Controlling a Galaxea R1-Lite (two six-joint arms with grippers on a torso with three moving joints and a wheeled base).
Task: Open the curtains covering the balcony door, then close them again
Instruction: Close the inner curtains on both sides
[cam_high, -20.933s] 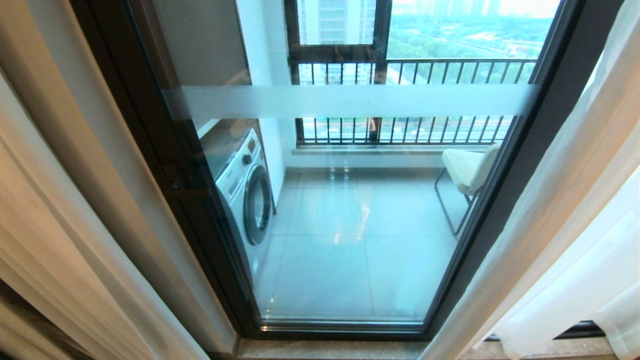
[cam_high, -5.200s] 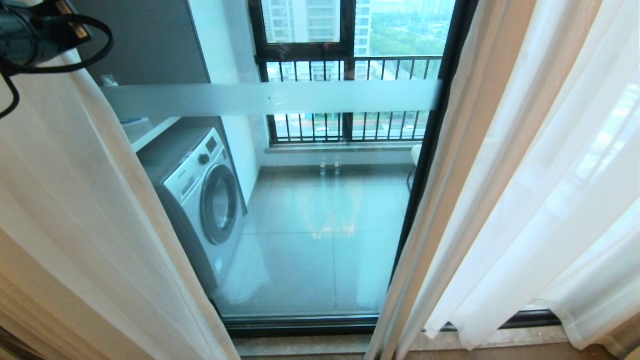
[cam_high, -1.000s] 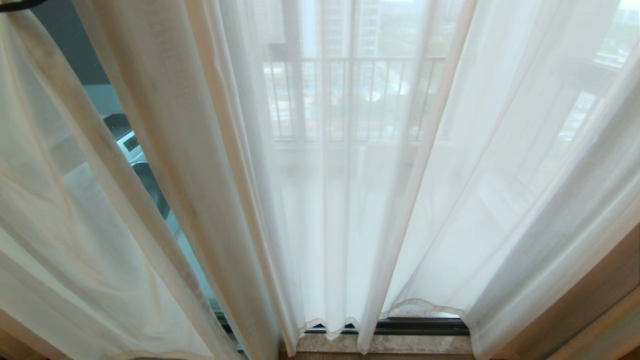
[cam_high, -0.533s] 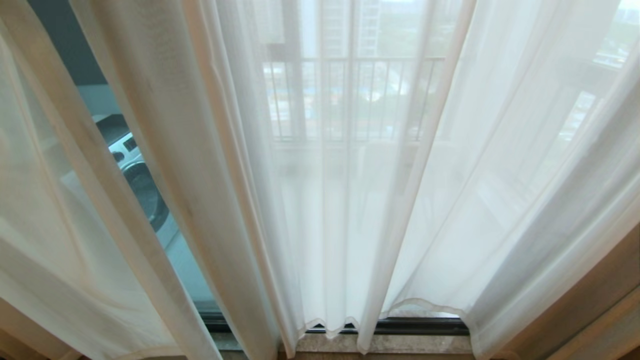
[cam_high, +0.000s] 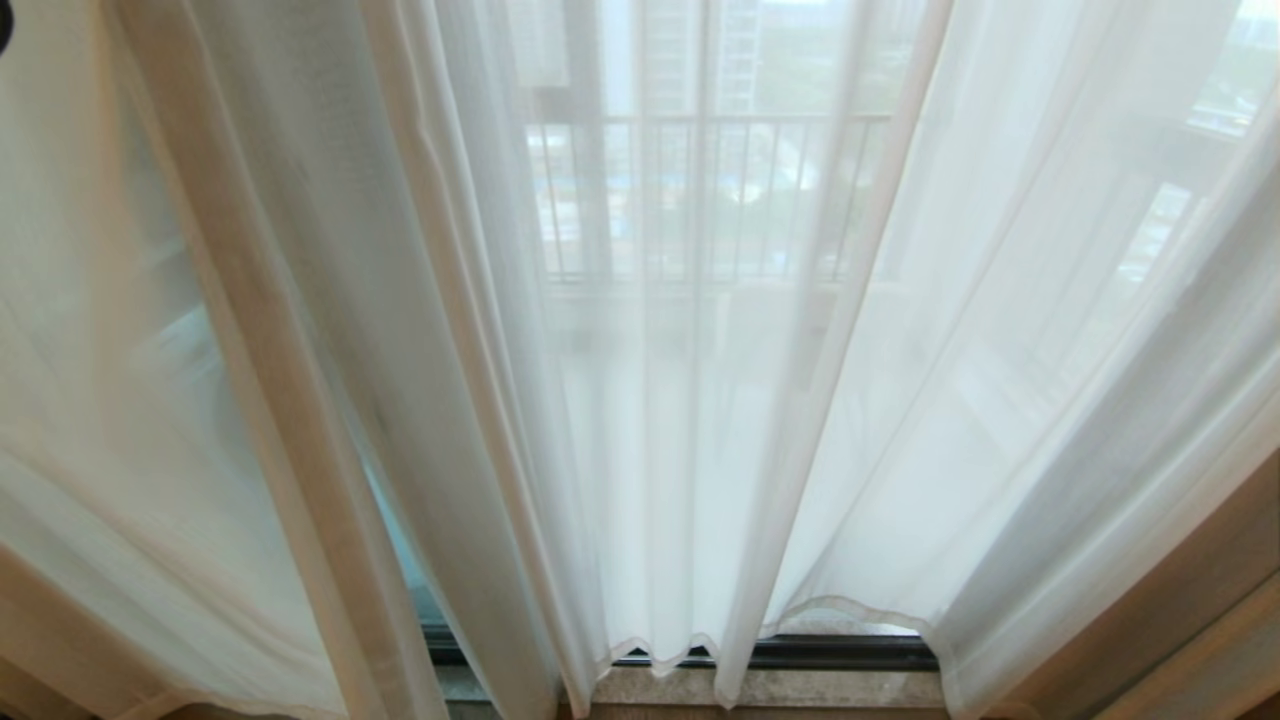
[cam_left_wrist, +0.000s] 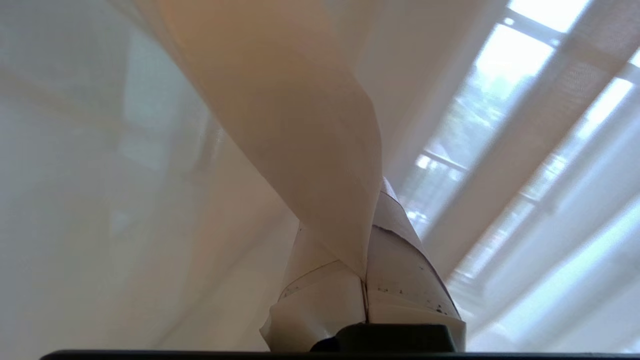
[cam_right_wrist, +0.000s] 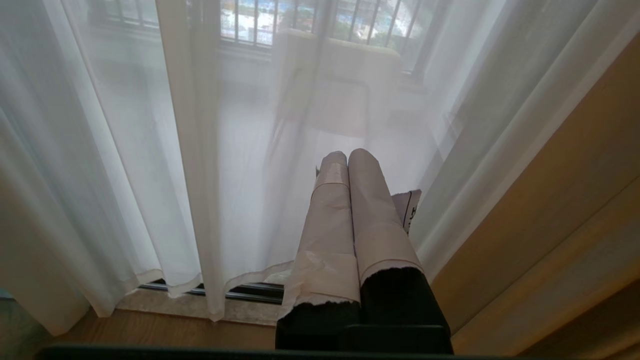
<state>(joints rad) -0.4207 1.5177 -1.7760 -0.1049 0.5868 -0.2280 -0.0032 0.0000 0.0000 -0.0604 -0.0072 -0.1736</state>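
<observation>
Behind curtains (cam_high: 700, 400), balcony door (cam_high: 840, 652) mostly veiled; left hand (cam_left_wrist: 367, 240) clamped on curtain fold; right hand (cam_right_wrist: 350, 165) closed, empty.

A stone sill (cam_high: 800, 688) runs along the floor at the foot of the window wall. Wooden flooring (cam_right_wrist: 165, 336) borders the sill on the room side. A beige drape (cam_right_wrist: 565, 210) hangs at the sill's right end. Beyond the sill stands a chair (cam_right_wrist: 345, 85), blurred; behind the chair is a barred railing (cam_high: 700, 190), with tall buildings (cam_high: 690, 50) past it.
</observation>
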